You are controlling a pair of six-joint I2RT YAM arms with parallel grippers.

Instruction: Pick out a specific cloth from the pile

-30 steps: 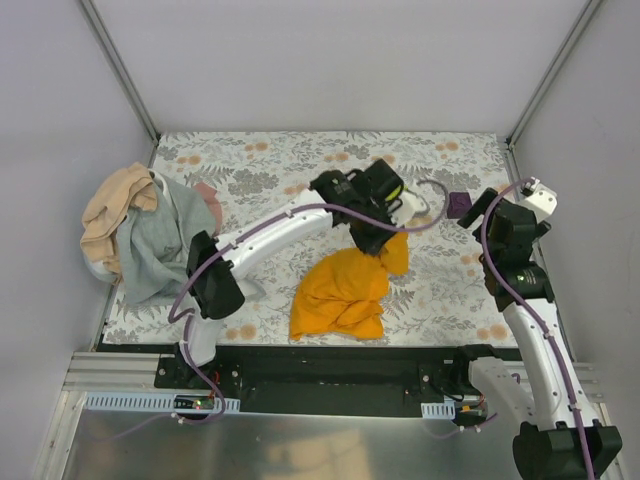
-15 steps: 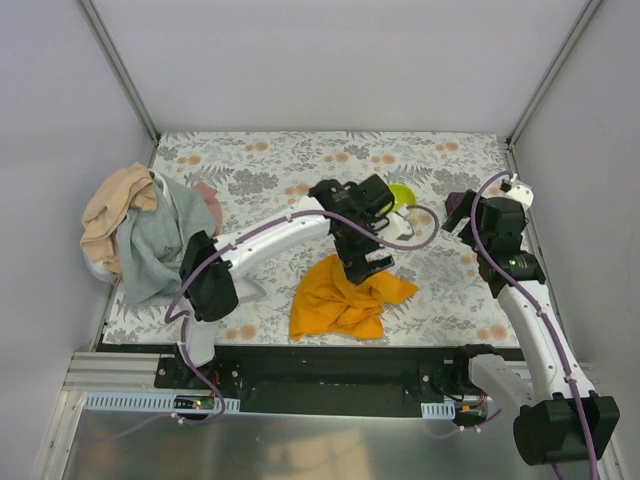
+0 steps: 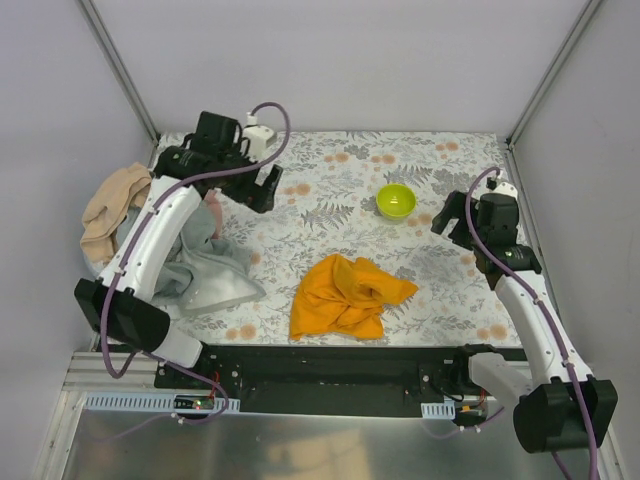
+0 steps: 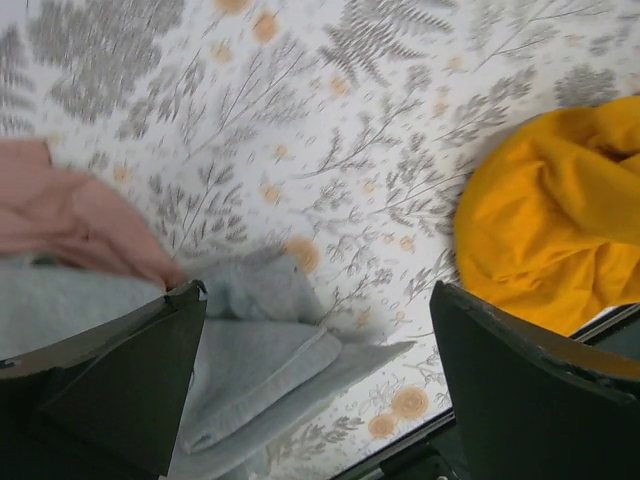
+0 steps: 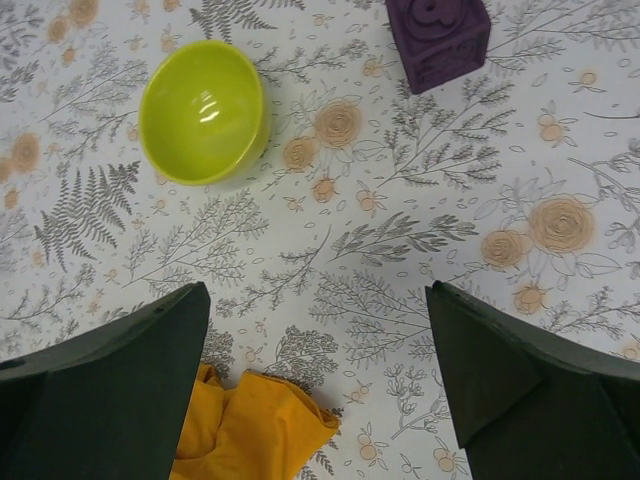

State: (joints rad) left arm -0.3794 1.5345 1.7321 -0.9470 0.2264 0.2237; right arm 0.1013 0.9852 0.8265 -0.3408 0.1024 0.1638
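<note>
Left pincer (image 4: 318, 300) and right pincer (image 5: 318, 295) gape empty; purple cube (image 5: 437, 40) shows only from right wrist.

Four cloths: one orange cloth (image 3: 345, 295) mid-frame, three in the pile (image 3: 205, 288) at left: grey cloth (image 4: 255, 355), tan cloth (image 3: 108, 205), pink cloth (image 4: 70, 220). One bowl (image 3: 395, 200), upper right. One block (image 5: 438, 40).
</note>
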